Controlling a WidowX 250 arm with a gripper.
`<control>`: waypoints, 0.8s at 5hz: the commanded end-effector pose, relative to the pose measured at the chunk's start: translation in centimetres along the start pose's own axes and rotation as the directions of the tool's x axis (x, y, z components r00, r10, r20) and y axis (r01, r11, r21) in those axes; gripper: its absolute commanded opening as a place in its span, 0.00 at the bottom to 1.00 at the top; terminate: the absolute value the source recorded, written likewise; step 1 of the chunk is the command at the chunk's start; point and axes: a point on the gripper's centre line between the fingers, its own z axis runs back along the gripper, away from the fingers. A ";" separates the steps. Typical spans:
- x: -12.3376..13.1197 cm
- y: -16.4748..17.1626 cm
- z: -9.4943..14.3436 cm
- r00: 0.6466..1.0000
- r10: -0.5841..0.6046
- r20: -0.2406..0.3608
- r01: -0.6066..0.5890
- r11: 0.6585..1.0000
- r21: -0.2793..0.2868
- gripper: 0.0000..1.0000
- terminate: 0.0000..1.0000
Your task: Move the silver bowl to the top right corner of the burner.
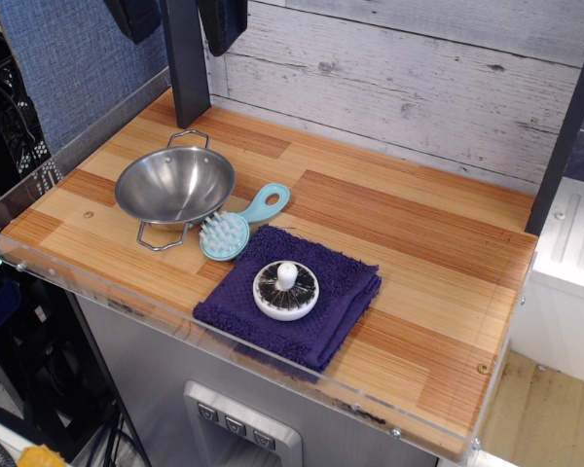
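Note:
The silver bowl (pixel 174 184) is shiny and round, with two thin wire loop handles. It stands upright and empty on the left part of the wooden tabletop (pixel 409 243). A teal brush (pixel 237 227) lies right beside its right rim. No burner markings show on the wood. Two dark shapes (pixel 222 21) hang at the top edge, above and behind the bowl and well apart from it. They are cut off by the frame, so I cannot make out the fingers. Nothing is held that I can see.
A folded purple cloth (pixel 321 321) lies at the front centre with a small white knobbed disc (pixel 286 289) on it. A black post (pixel 186 63) stands behind the bowl and another (pixel 565 136) at the right. A clear plastic lip (pixel 127 306) runs along the front edge.

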 end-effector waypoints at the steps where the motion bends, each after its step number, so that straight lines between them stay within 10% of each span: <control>1: 0.0 0.0 0.0 1.000 0.000 0.000 0.000 1.000 0.000 1.00 0.00; 4: 4.1 5.2 -5.6 0.999 0.040 0.001 -0.040 0.999 0.030 1.00 0.00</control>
